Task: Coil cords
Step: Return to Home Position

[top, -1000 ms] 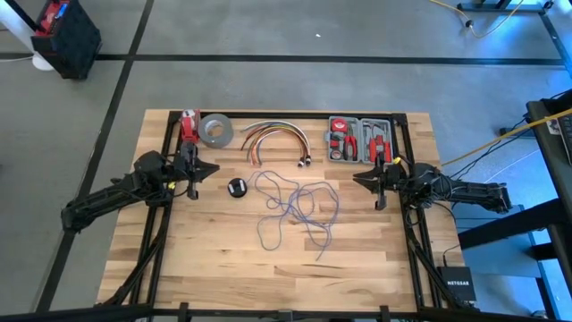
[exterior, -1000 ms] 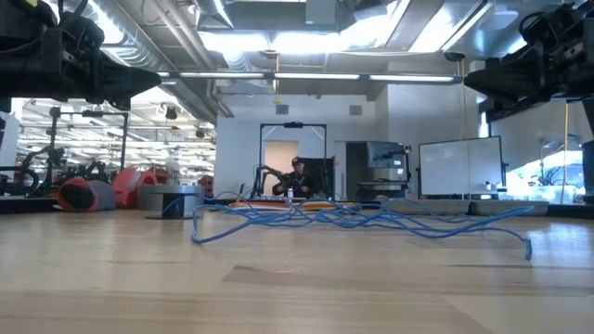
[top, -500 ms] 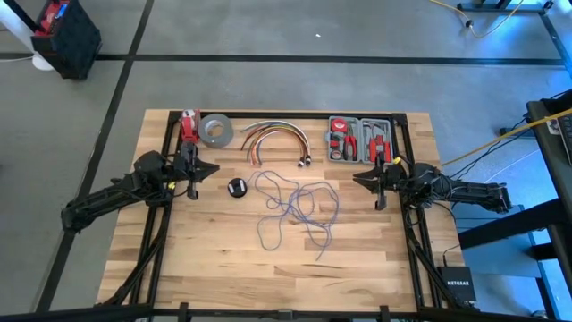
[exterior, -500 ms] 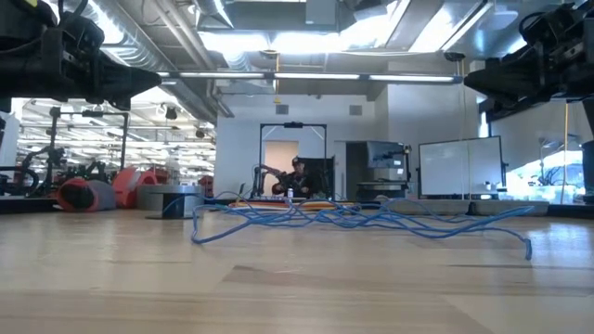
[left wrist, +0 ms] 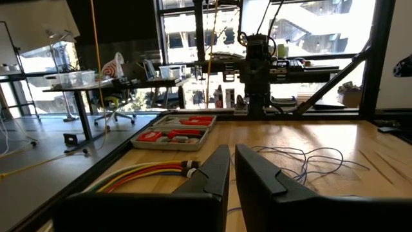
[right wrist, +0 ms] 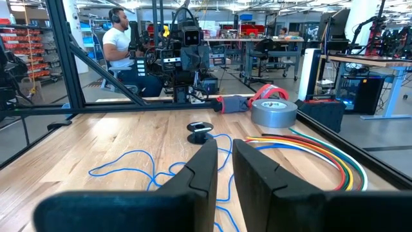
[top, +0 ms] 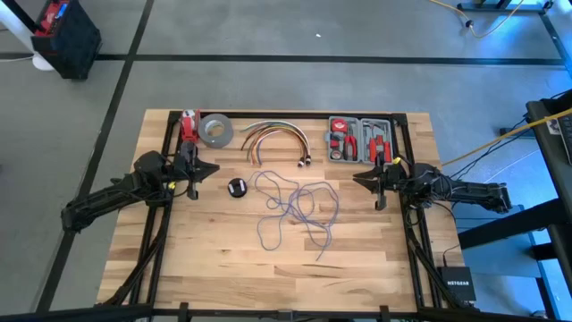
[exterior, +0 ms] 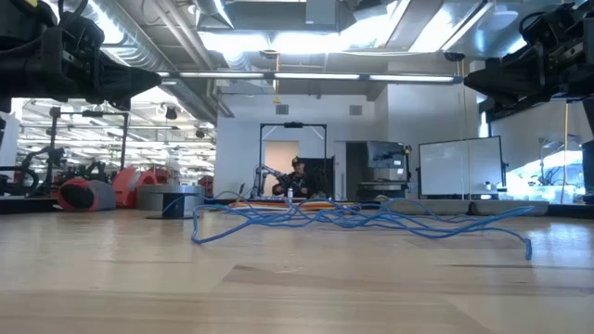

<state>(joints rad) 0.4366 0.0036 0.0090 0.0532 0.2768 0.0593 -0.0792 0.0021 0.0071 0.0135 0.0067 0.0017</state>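
Nothing has shifted over the last second: the left gripper (top: pixel 209 168) hangs over the left part of the table (top: pixel 214 259) and the right gripper (top: pixel 361 180) over its right part. They face each other, each with fingers drawn to a narrow slit and holding nothing. Between them the blue cord (top: pixel 299 207) lies uncoiled in a loose tangle, the black spool (top: pixel 237 187) just beside it, with a grey duct tape roll (top: pixel 215 131), an arched cable bundle (top: pixel 273 134) and an open tool case (top: pixel 360 139) along the far edge.
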